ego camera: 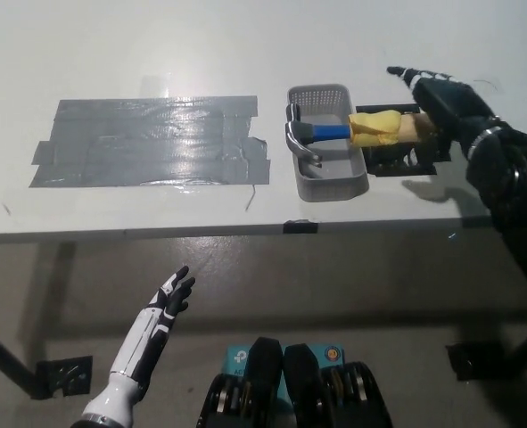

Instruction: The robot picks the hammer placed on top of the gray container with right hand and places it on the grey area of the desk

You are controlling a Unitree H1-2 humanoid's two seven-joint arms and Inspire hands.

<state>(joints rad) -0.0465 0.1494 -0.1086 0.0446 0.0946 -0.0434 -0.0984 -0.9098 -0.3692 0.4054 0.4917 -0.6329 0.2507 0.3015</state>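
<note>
1. Hammer (334,132): upper right of centre. It lies crosswise on the rim of the gray container (327,175), metal head and blue neck over the basket, yellow handle overhanging the right edge; a judgement: this leaves the handle free for a side grasp.
2. Right hand (428,94): black, upper right, at the far end of the yellow handle. Its fingers are straight and do not grip the handle.
3. Grey area (147,143): taped patch, upper left, bare, just left of the container; the hammer's destination.
4. Left hand (172,296): white, lower left, below the desk (111,53) edge, fingers spread and holding nothing; resting.
5. Dark object under the handle, right of the container: identity unclear.
6. Right arm: cut off at the right frame edge.
</note>
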